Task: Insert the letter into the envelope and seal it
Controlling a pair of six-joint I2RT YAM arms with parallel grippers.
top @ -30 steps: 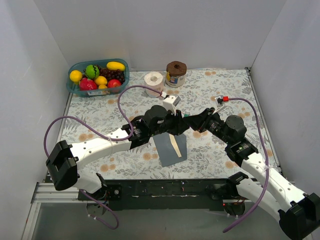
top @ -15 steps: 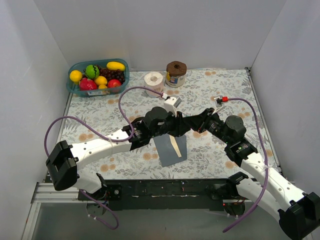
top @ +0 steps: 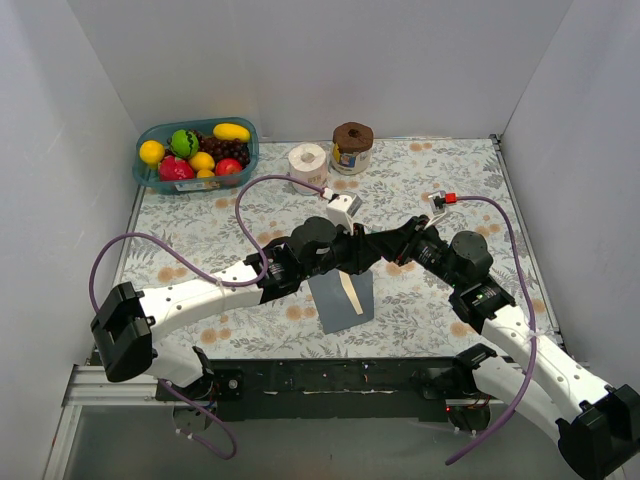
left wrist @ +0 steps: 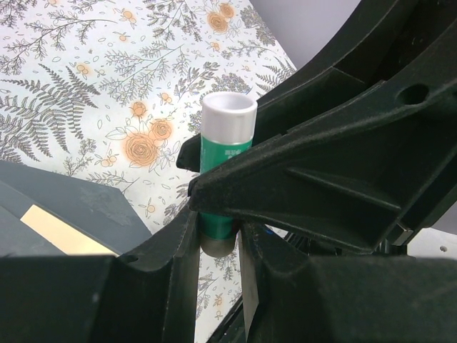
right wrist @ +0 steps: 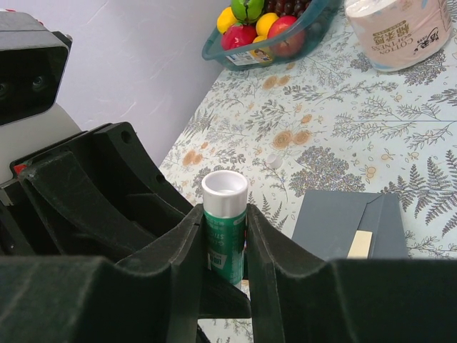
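Clamping glue stick (left wrist: 227,153) in left gripper (left wrist: 218,223) and right gripper (right wrist: 225,223), probably prepping it for sealing envelope (right wrist: 328,221) over letter (right wrist: 360,244).

Bright, even light from overhead throws only faint, soft shadows on the bench (top: 420,180). In the wrist views the left tool (left wrist: 218,221) and right tool (right wrist: 225,214) look slightly soft.

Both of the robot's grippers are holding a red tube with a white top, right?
Not quite. The green plastic tube with the white top is green, not red, as the right wrist view shows. The rest is right: the left gripper and the right gripper both hold it.
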